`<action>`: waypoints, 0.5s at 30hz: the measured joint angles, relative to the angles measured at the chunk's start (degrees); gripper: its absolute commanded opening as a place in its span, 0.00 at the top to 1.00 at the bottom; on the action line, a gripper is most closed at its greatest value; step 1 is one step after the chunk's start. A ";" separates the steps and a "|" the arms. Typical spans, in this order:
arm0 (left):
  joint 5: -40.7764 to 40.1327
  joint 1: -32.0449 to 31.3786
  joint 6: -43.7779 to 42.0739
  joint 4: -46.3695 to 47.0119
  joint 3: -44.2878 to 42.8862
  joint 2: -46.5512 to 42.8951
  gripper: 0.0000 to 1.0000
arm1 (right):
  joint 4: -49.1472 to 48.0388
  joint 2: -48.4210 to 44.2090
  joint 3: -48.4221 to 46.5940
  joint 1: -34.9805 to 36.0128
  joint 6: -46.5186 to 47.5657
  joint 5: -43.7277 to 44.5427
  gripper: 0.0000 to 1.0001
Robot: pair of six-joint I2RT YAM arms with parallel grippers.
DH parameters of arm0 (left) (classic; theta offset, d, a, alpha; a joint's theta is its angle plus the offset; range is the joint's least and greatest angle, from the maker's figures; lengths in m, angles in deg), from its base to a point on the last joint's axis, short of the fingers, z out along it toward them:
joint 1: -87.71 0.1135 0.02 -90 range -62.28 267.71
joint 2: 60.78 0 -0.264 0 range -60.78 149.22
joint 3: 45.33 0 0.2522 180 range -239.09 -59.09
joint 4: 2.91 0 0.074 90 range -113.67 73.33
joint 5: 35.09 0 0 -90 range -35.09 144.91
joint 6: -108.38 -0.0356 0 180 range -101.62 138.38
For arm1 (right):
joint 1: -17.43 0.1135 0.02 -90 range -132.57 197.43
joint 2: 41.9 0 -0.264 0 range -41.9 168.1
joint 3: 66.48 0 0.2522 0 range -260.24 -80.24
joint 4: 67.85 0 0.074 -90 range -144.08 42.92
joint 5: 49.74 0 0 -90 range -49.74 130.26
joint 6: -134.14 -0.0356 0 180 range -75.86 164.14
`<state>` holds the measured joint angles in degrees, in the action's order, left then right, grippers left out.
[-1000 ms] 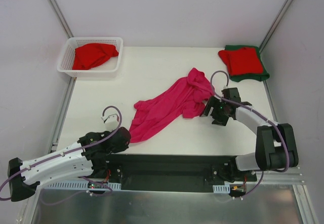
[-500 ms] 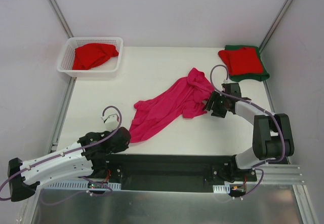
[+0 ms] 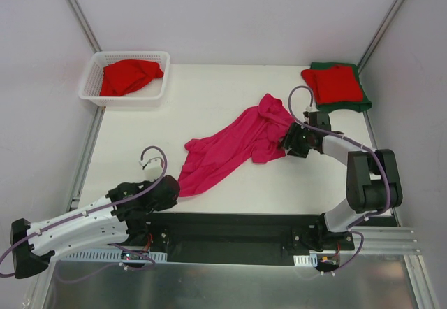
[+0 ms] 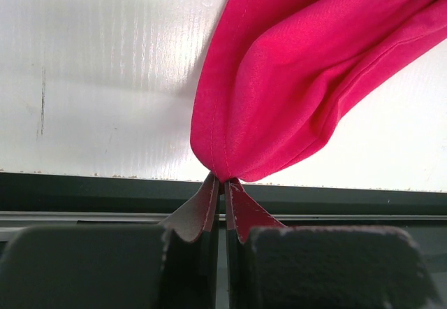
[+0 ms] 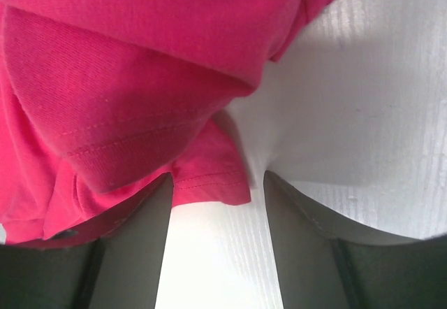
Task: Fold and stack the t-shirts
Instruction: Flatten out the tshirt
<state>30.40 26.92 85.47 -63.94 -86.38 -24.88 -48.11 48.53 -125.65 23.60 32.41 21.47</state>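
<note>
The magenta t-shirt is sprawled mid-worktop, its 7 o'clock corner pinched in the closed left tool. A hem corner at 3 o'clock is straddled by the right tool, jaws parted and nothing gripped; deeper fabric should be taken before closure.
</note>
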 measured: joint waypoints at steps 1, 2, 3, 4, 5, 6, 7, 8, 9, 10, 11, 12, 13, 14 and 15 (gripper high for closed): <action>0.00 0.00 0.00 0.02 0.00 -0.20 1.00 | -0.15 0.24 -0.09 0.00 0.00 -0.20 0.45; 0.00 0.00 0.02 0.02 0.00 -0.31 1.00 | -0.17 0.42 -0.22 0.00 0.00 -0.39 0.45; 0.00 0.00 0.02 0.00 0.02 -0.42 1.00 | -0.22 0.52 -0.26 0.00 0.00 -0.55 0.46; 0.00 0.00 0.02 0.00 0.02 -0.44 1.00 | -0.22 0.70 -0.28 0.00 -0.02 -0.81 0.47; 0.00 0.00 0.02 0.02 0.02 -0.46 1.00 | -0.24 0.81 -0.33 -0.02 -0.02 -1.03 0.48; -0.02 0.00 0.02 0.02 0.02 -0.52 1.00 | -0.26 0.90 -0.33 -0.02 0.00 -1.18 0.49; 0.00 0.00 0.02 0.00 0.02 -0.57 1.00 | -0.31 1.03 -0.35 -0.04 -0.02 -1.44 0.50; 0.00 0.00 0.02 0.02 0.02 -0.66 1.00 | -0.35 1.07 -0.33 -0.04 -0.02 -1.53 0.51; -0.02 0.00 0.02 0.02 0.02 -0.70 1.00 | -0.35 1.14 -0.33 -0.04 -0.02 -1.66 0.51; -0.02 0.00 0.02 0.02 0.02 -0.70 1.00 | -0.33 1.20 -0.33 -0.04 -0.02 -1.73 0.52; -0.02 0.00 0.02 0.00 0.02 -0.70 1.00 | -0.35 1.25 -0.35 -0.07 -0.02 -1.77 0.52; -0.02 0.00 0.02 0.02 0.02 -0.70 1.00 | -0.33 1.25 -0.33 -0.07 -0.02 -1.81 0.53; -0.02 0.00 0.02 0.02 0.02 -0.70 1.00 | -0.33 1.25 -0.33 -0.07 -0.02 -1.84 0.53; -0.02 0.00 0.02 0.02 0.02 -0.70 1.00 | -0.28 1.25 -0.31 -0.07 -0.02 -1.88 0.54; -0.02 0.00 0.02 0.02 0.02 -0.70 1.00 | -0.26 1.25 -0.26 -0.07 -0.02 -1.88 0.55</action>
<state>30.37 26.92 85.49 -63.91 -86.36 -25.58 -48.37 49.78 -125.91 23.54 32.39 19.59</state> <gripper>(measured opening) 0.010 0.471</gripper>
